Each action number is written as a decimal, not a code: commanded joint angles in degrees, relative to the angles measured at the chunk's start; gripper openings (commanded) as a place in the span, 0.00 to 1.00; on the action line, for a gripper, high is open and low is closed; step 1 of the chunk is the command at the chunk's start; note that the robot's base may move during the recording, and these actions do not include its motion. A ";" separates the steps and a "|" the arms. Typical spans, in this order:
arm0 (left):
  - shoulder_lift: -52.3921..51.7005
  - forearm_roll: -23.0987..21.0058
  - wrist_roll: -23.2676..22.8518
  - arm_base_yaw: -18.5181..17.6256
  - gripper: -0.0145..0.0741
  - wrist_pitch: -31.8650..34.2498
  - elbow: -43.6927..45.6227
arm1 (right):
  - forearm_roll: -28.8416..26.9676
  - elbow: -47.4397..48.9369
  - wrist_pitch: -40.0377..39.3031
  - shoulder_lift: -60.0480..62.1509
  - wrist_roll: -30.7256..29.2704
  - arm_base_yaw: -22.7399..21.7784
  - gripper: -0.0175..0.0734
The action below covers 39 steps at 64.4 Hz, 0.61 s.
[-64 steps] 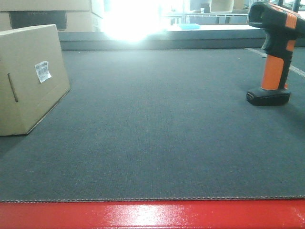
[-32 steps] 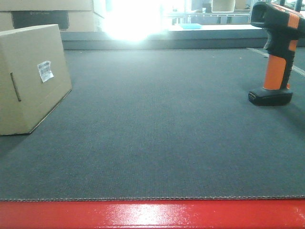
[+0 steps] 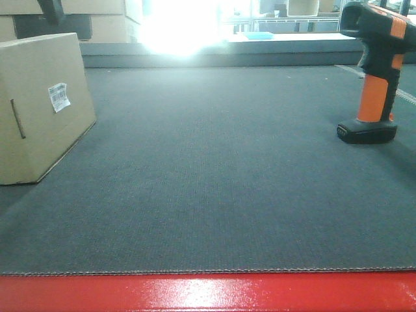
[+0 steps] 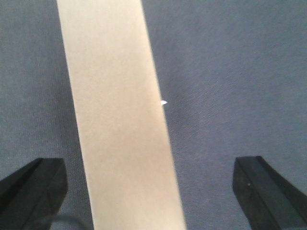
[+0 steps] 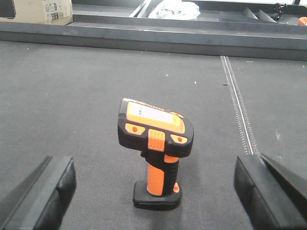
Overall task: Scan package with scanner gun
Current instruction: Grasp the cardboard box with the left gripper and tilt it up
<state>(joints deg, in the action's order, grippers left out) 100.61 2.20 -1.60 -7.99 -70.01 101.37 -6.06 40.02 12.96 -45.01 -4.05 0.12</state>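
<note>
The package [image 3: 39, 107] is a tan cardboard box with a small white barcode label [image 3: 58, 97] and a narrow dark slot, standing at the left of the grey belt. The left wrist view looks down on the package top [image 4: 117, 120]. My left gripper [image 4: 147, 163] hangs open above it, one finger on each side. The scanner gun [image 3: 377, 71] stands upright on its black foot at the right. In the right wrist view the scanner gun [image 5: 156, 153] sits centred ahead of my right gripper [image 5: 153, 160], which is open and apart from it.
Pale cartons with a dark panel [image 3: 52, 26] stand behind the package. A raised ledge [image 3: 221, 55] borders the belt's far side and a red edge [image 3: 208, 292] the near side. A stitched seam [image 5: 237, 105] runs along the belt right of the scanner gun.
A dark part of the left arm has come into the top left corner of the front view, above the package. Package and scanner gun stay where they were.
</note>
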 commanded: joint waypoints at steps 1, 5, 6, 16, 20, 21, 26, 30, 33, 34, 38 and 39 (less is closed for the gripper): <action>1.55 1.22 -0.92 -0.25 0.84 0.05 0.66 | 0.32 0.49 -0.29 -0.01 -0.14 0.04 0.82; 2.75 1.22 -1.73 0.11 0.84 0.05 0.66 | 0.32 0.49 -0.10 -0.01 -0.14 0.04 0.82; 3.16 1.22 -1.72 0.08 0.84 0.05 0.66 | 0.32 0.49 -0.06 -0.01 -0.14 0.04 0.82; 5.34 0.99 -1.76 0.74 0.84 0.05 0.66 | 0.32 0.49 -0.06 -0.01 -0.14 0.04 0.82; 6.08 0.85 -1.86 0.96 0.84 0.05 0.55 | 0.32 0.49 -0.06 -0.01 -0.14 0.04 0.82; 6.37 0.85 -1.85 0.96 0.84 0.05 0.55 | 0.32 0.49 -0.06 -0.01 -0.14 0.04 0.82; 6.49 0.85 -2.16 0.96 0.84 0.05 0.55 | 0.32 0.49 -0.06 -0.01 -0.14 0.04 0.82; 6.49 0.85 -2.64 0.96 0.79 0.05 0.55 | 0.32 0.49 -0.06 -0.01 -0.14 0.04 0.82; 6.49 0.85 -3.40 0.96 0.72 0.05 0.55 | 0.32 0.49 -0.06 -0.01 -0.14 0.04 0.82; 6.49 0.85 -3.49 0.96 0.67 0.05 0.65 | 0.32 0.49 -0.06 -0.01 -0.14 0.04 0.82; 6.49 0.85 -3.47 0.96 0.50 0.05 0.65 | 0.32 0.49 -0.06 -0.01 -0.14 0.04 0.82; 6.49 0.85 -3.47 0.96 0.46 0.05 0.65 | 0.32 0.49 -0.06 -0.01 -0.14 0.04 0.82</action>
<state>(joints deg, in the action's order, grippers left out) 107.18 3.17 -4.34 -7.33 -70.14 101.37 -6.06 40.02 13.73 -45.01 -4.05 0.12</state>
